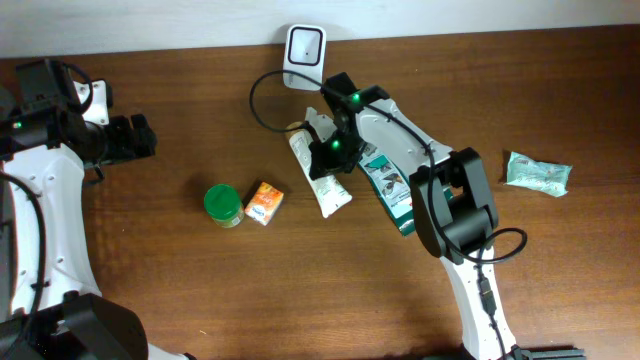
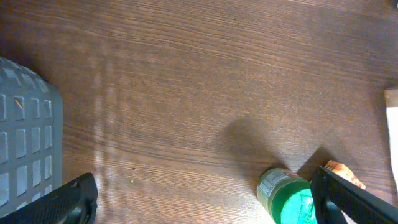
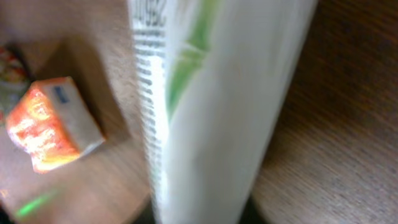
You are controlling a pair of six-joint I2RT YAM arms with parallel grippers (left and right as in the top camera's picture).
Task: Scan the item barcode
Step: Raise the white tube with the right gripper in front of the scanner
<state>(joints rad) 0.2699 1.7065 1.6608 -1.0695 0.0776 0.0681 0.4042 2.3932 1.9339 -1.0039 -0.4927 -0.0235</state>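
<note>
**Overhead.** The scanner [image 1: 304, 48] stands at the far edge of the counter [image 1: 150, 290], and the right arm's cable [image 1: 258, 105] loops out to its left. The tube [image 1: 328, 185], the item to be scanned, lies just on the robot's side of the scanner, slanting away from it. The right fingers [image 1: 325, 152] are closed on the tube's middle. A green-and-white packet [image 1: 392, 190] sits to the scanner's right, just beside the tube. A green-lidded jar [image 1: 222, 205] and an orange box [image 1: 264, 202] sit further out, to the scanner's left. The left fingers [image 1: 140, 137] are well to the left of the scanner, wide open and holding nothing.

**Left wrist.** Both left fingers frame bare counter. The jar and a corner of the orange box show low in the frame, with a grey crate [image 2: 25, 143] at the edge. The scanner is not in this view.

**Right wrist.** The tube fills the frame. Barcode print [image 3: 144, 93] runs along one edge of it, turned sideways. The scanner is out of frame.

**Risks.**
- The tube looks soft. Held around the middle, it may sag or twist on lifting and swing the code off the scanner's window.
- The code sits on a narrow edge, so a small wrist error could leave it unread.
- The cable loop and the packet are close enough to snag or drag.
</note>
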